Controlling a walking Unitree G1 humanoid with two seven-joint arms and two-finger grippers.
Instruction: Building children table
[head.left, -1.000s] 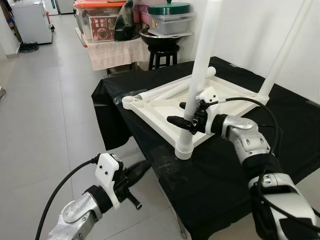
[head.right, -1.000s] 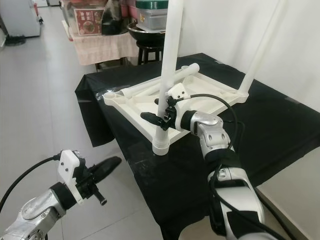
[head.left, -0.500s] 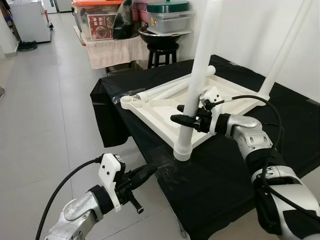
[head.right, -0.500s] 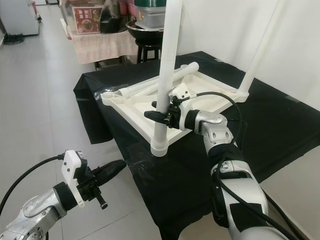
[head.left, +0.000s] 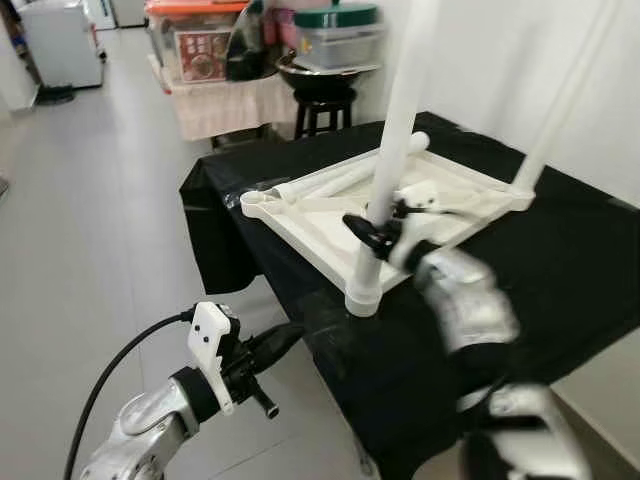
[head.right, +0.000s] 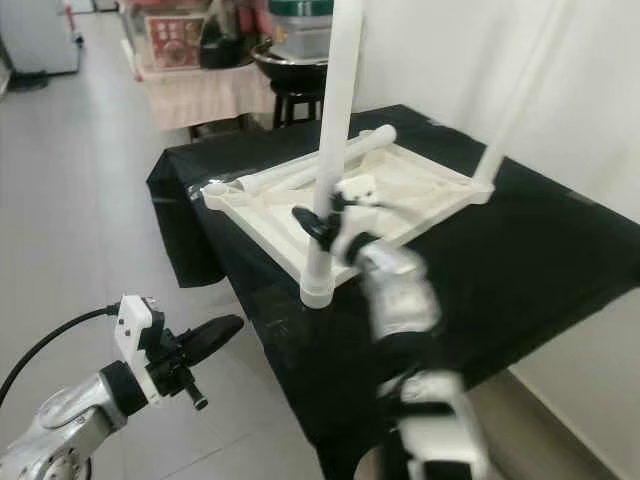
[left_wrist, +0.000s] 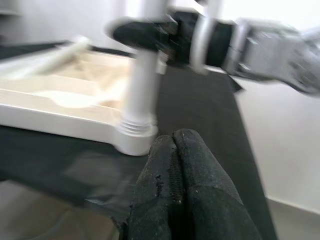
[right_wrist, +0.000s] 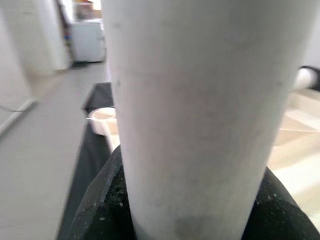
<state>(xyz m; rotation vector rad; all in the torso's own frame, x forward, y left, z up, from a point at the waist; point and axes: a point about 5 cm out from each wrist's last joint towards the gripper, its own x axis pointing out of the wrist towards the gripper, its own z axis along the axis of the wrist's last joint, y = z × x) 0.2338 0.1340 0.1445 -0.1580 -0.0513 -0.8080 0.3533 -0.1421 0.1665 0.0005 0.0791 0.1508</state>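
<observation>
While clamped, the right end effector (head.left: 372, 232) grips the upright table leg (head.left: 392, 140).

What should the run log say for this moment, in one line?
step: fit leg | right tool: shut on upright leg at tabletop corner | left tool: shut, idle over floor | loose leg: lying on tabletop

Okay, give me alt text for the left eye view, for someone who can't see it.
The right hand grips an upright white table leg seated in the corner of an upturned white tabletop on a black-draped table. The left hand hangs shut, low over the grey floor.
</observation>
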